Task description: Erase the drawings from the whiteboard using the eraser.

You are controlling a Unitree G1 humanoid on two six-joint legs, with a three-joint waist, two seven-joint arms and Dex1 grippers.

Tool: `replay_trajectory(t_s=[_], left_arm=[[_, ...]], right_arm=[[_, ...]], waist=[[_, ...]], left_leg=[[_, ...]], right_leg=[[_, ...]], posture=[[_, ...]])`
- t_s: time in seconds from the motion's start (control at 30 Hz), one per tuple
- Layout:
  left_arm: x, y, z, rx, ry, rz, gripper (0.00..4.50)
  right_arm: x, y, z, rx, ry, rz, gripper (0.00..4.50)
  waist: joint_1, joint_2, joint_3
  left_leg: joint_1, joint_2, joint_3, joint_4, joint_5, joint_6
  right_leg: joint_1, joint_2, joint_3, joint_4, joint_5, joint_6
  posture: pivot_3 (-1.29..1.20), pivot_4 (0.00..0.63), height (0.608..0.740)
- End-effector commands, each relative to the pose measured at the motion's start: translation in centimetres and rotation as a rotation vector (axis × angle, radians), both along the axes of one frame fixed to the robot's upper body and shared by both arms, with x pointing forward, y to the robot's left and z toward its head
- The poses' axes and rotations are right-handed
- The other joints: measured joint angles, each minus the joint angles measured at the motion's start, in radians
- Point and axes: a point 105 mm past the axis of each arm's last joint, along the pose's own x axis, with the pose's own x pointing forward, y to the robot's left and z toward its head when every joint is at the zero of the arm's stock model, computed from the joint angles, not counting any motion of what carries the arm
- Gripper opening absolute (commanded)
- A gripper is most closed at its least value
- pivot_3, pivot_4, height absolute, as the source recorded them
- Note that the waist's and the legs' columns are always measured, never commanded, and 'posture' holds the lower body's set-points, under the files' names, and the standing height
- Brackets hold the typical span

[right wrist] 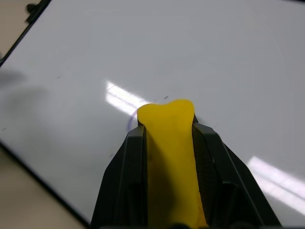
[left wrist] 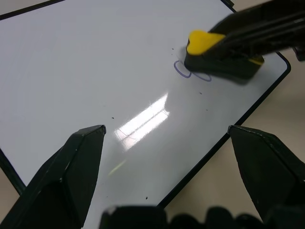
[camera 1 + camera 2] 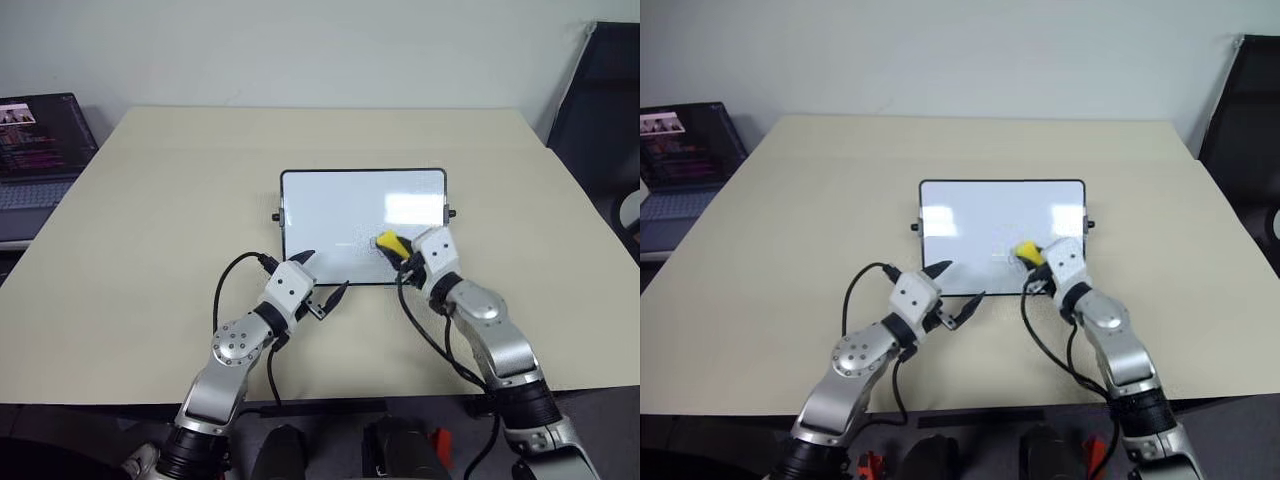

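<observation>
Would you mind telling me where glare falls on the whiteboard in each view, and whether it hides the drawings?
Left eye view: a bright patch sits on the whiteboard at its upper right. Left wrist view: a glare streak lies mid-board, clear of the drawings beside the eraser. Right wrist view: streaks flank the eraser, which covers most of the ink.

The whiteboard [image 3: 340,215] stood upright on the counter [image 3: 150,230], a glossy white rectangle in a thin black frame with rounded corners and small black side knobs. The eraser [image 2: 217,55], a bright yellow block with a dark underside, was pressed on the board near its lower right part, clamped in the right hand [image 3: 398,250]. Thin dark-blue loops of the drawings [image 2: 183,71] showed just beside the eraser's edge, partly covered.
</observation>
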Motion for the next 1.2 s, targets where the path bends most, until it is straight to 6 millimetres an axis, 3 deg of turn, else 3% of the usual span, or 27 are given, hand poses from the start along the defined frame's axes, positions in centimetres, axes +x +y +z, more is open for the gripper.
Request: replay_trajectory(t_s=[0.03, 0.2, 0.4, 0.5, 0.7, 0.87, 1.03, 1.2], left_arm=[[-0.4, -0.5, 1.4, -0.014, -0.053, -0.015, 4.5], [-0.4, -0.4, 1.4, -0.013, -0.051, -0.012, 4.5], [-0.4, -0.5, 1.5, -0.013, -0.05, -0.013, 4.5], [-0.4, -0.5, 1.6, -0.014, -0.053, -0.011, 4.5], [-0.4, -0.6, 1.6, -0.017, -0.053, -0.012, 4.5], [-0.3, -0.6, 1.7, -0.018, -0.055, -0.013, 4.5], [-0.3, -0.5, 1.6, -0.016, -0.055, -0.011, 4.5], [-0.3, -0.6, 1.6, -0.017, -0.053, -0.016, 4.5]], right_arm=[[-1.3, 1.3, -1.3, 0.012, 0.054, 0.091, 0.99], [-0.3, 1.4, -0.4, 0.023, 0.008, 0.075, 0.99], [3.9, -1.7, 3.6, 0.011, -0.194, -0.198, 0.99], [4.4, -2.5, 4.3, 0.016, -0.236, -0.267, 0.99], [3.2, -1.2, 2.4, -0.001, -0.165, -0.157, 0.99], [0.5, 0.4, -1.1, -0.063, -0.006, 0.019, 0.99], [-0.7, -1.5, -3.5, -0.163, 0.102, 0.022, 0.99], [1.4, -4.2, -1.8, -0.182, 0.03, -0.143, 0.99]], waist=[[-0.001, 0.0, 0.0], [-0.002, 0.0, 0.0], [-0.008, 0.0, 0.0], [-0.002, 0.0, 0.0], [0.006, 0.0, 0.0], [0.005, 0.0, -0.001], [0.005, 0.0, -0.001], [0.007, 0.0, -0.001]], left_leg=[[0.0, 0.0, 0.0, 0.0, 0.0, 0.0], [0.0, 0.0, 0.0, 0.0, 0.0, 0.0], [0.0, 0.0, 0.0, 0.002, 0.0, 0.0], [-0.002, 0.0, -0.001, 0.003, 0.0, 0.0], [-0.004, 0.0, -0.001, 0.002, 0.0, 0.0], [-0.002, 0.0, -0.001, 0.002, 0.0, 0.0], [0.001, 0.0, -0.001, 0.004, 0.0, 0.0], [0.0, 0.0, -0.001, 0.008, 0.0, 0.0]], right_leg=[[0.0, 0.0, 0.0, 0.0, 0.0, 0.0], [0.0, 0.0, 0.0, 0.0, 0.0, 0.0], [0.0, 0.0, 0.0, 0.001, 0.001, 0.0], [0.0, 0.0, 0.0, 0.0, 0.001, 0.0], [-0.001, 0.0, 0.0, -0.001, 0.001, 0.0], [-0.001, 0.0, 0.0, 0.001, 0.001, 0.0], [0.002, 0.0, 0.0, 0.001, 0.001, 0.0], [0.003, 0.0, 0.0, 0.001, 0.002, 0.0]], posture=[[0.0, 0.15, 0.74], [0.0, 0.15, 0.74], [0.0, 0.15, 0.74], [0.0, 0.15, 0.74], [0.0, 0.15, 0.74], [0.0, 0.15, 0.74], [0.0, 0.15, 0.74], [0.0, 0.15, 0.74]])
